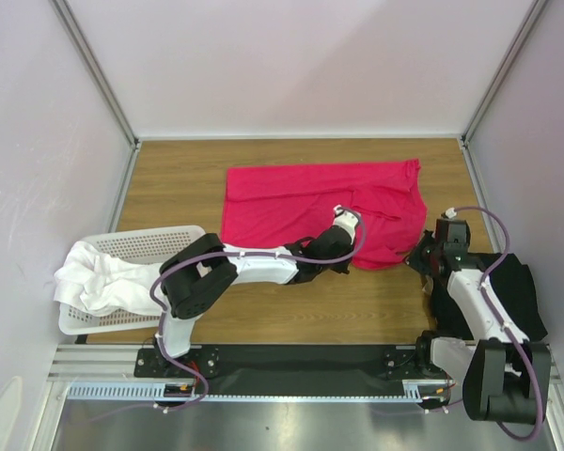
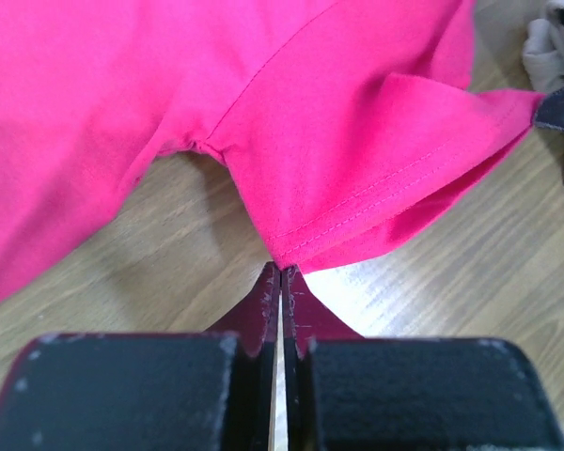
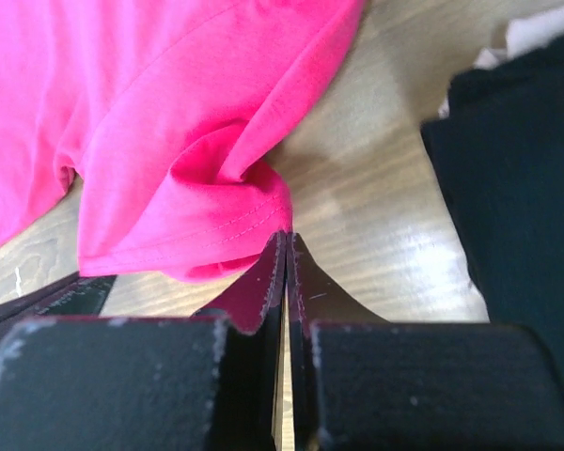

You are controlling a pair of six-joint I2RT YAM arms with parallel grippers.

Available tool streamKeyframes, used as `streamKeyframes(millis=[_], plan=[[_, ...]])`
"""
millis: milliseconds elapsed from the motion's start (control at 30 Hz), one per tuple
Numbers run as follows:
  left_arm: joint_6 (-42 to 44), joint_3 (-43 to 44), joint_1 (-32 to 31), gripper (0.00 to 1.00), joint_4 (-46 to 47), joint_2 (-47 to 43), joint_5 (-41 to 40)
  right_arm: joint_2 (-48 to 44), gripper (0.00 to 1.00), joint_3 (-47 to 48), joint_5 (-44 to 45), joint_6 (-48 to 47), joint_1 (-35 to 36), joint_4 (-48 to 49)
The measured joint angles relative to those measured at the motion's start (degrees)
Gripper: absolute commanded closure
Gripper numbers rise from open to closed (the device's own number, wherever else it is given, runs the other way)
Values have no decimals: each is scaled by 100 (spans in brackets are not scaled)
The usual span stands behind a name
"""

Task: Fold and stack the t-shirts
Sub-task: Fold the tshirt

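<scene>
Left tool (image 2: 280, 274) and right tool (image 3: 287, 242) clench the pink shirt (image 1: 301, 202)
Right bite on the hem looks slight, perhaps only touching.

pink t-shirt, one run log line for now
pink t-shirt: spread on table | left gripper: shut on its hem | right gripper: shut on its hem

- Left arm (image 1: 254, 266): stretched low, forward and to the right from its base.
- Left gripper (image 2: 280, 274): jaws pressed together, tips pinching a hem corner of the pink t-shirt (image 2: 357, 122).
- Right arm (image 1: 484, 310): reaching forward from its base, wrist angled left.
- Right gripper (image 3: 287, 242): jaws closed, tips nipping the same shirt's bunched hem.
</scene>
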Motion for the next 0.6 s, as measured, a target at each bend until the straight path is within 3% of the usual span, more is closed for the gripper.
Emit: streamKeyframes(millis=[400, 567, 600], plan=[[400, -4, -190, 100, -516, -127, 238, -212, 100, -151, 9, 146, 37, -595], [435, -81, -245, 100, -708, -133, 251, -208, 95, -153, -131, 308, 116, -809], [455, -83, -245, 99, -778, -140, 251, -227, 88, -153, -155, 341, 144, -868]])
